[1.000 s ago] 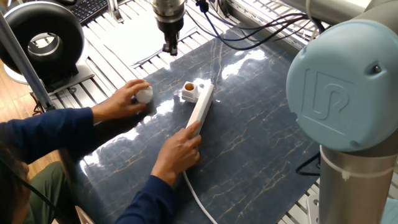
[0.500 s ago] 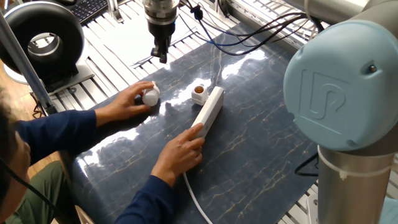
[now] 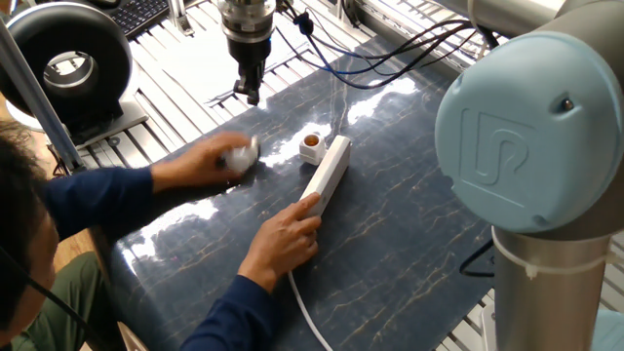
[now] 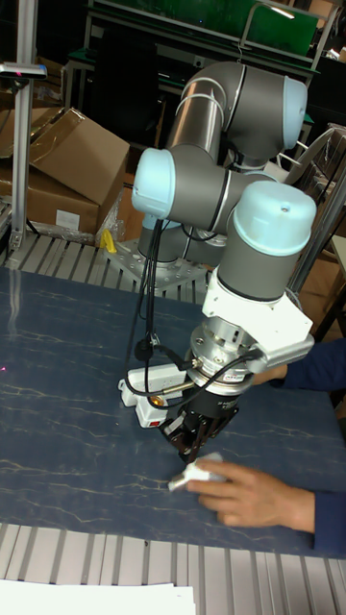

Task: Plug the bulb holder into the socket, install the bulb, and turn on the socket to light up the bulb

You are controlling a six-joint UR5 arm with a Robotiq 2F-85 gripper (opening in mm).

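Note:
My gripper (image 3: 252,94) hangs above the far left of the dark mat, its fingers partly apart and holding nothing; it also shows in the tall fixed view (image 4: 192,440). The white bulb (image 3: 240,154) lies blurred under a person's left hand, just below the gripper, and the same bulb (image 4: 189,475) peeks out beside the hand in the tall view. The bulb holder (image 3: 311,145), a white cube with an orange opening facing up, stands against the far end of the socket (image 3: 328,172). The person's other hand holds the socket's near end. The bulb holder shows a red switch.
A person's arms (image 3: 117,185) reach across the left of the mat. The socket's white cable (image 3: 310,314) runs off the front edge. A black round fan (image 3: 68,63) stands at the far left. Black cables (image 3: 409,49) trail behind, and my large arm joint (image 3: 531,136) fills the right.
My gripper moved left, above the hand. The person shifted the socket and bulb holder a little to the right, and the hand with the bulb slid right, now blurred.

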